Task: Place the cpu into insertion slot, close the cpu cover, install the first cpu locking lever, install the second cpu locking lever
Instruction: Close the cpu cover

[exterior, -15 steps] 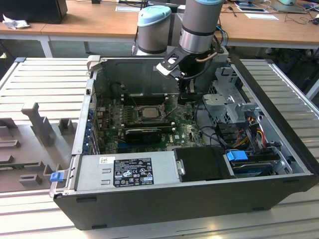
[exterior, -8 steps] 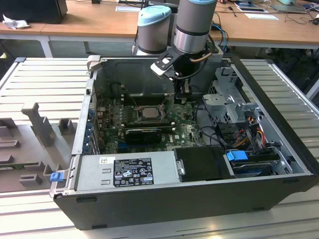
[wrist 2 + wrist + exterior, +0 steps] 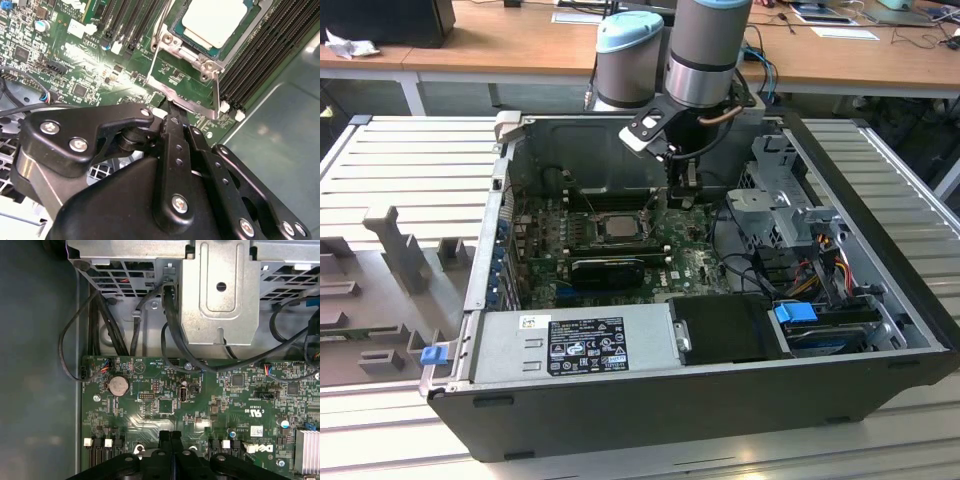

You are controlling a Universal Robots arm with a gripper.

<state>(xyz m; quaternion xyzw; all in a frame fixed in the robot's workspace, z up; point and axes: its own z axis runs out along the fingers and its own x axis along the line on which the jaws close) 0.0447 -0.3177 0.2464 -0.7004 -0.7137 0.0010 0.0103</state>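
Note:
The cpu (image 3: 215, 20) lies flat in the insertion slot (image 3: 175, 39), pale top up; the exterior view shows the cpu (image 3: 617, 226) mid-board inside the open case. The cpu cover (image 3: 186, 102), a silvery frame with green board visible through its cut-out, stands raised off the slot on the gripper's side. In the exterior view my gripper (image 3: 686, 190) hangs just to the slot's right, low over the board. In both wrist views its black fingers (image 3: 171, 439) are pressed together. In the second wrist view the gripper (image 3: 168, 109) tips sit at the cover's free edge. I cannot tell whether they touch it.
Long black memory slots (image 3: 260, 60) flank the socket. A metal drive cage (image 3: 220, 295) with black cables (image 3: 170, 340) stands on the gripper's other side. The power supply (image 3: 575, 345) fills the case front. Case walls (image 3: 505, 170) ring the board. A blue clip (image 3: 795, 312) sits at the front right.

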